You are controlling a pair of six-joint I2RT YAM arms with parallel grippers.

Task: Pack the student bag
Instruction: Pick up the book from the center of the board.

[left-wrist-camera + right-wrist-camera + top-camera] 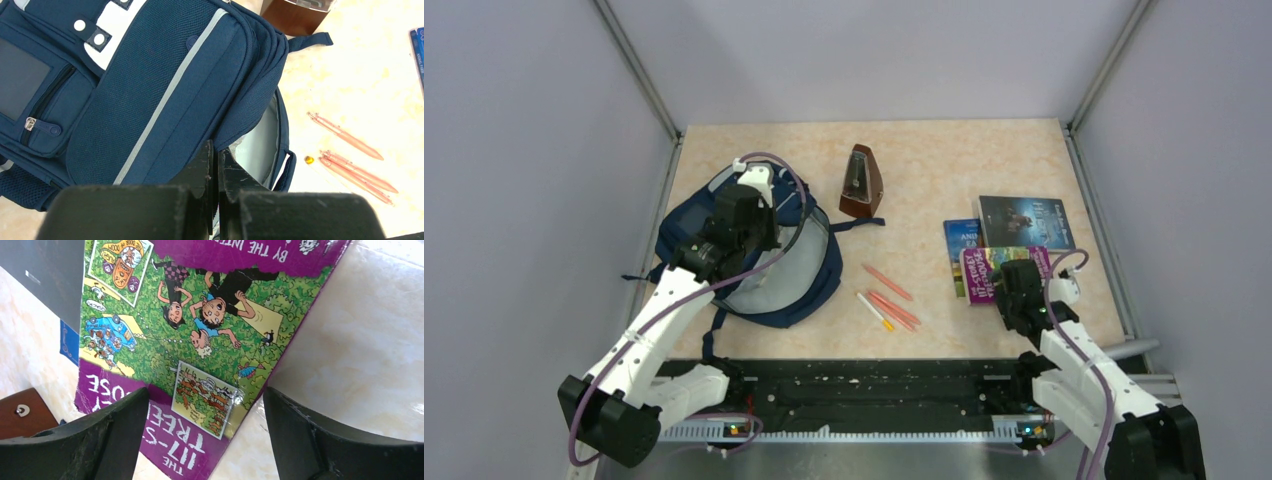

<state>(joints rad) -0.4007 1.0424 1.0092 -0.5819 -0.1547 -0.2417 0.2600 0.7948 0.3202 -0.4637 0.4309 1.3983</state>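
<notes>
The student bag (816, 285), navy with thin grey stripes, lies at the left of the table with its mouth gaping and pale grey lining (260, 145) showing. My left gripper (764, 235) is shut on the edge of the bag's upper flap (200, 95); in the left wrist view the fingertips (216, 150) press together at that edge. My right gripper (1011, 278) hovers open over the near corner of a purple and green picture book (200, 315), which lies flat on the table (990, 266). Its fingers (120, 420) straddle that corner without touching it.
A dark book (1024, 220) and a blue book (961, 240) lie partly under the purple one. Several orange pens (889, 305) rest between bag and books. A brown wooden metronome (861, 182) stands behind them. Grey walls enclose the table on three sides.
</notes>
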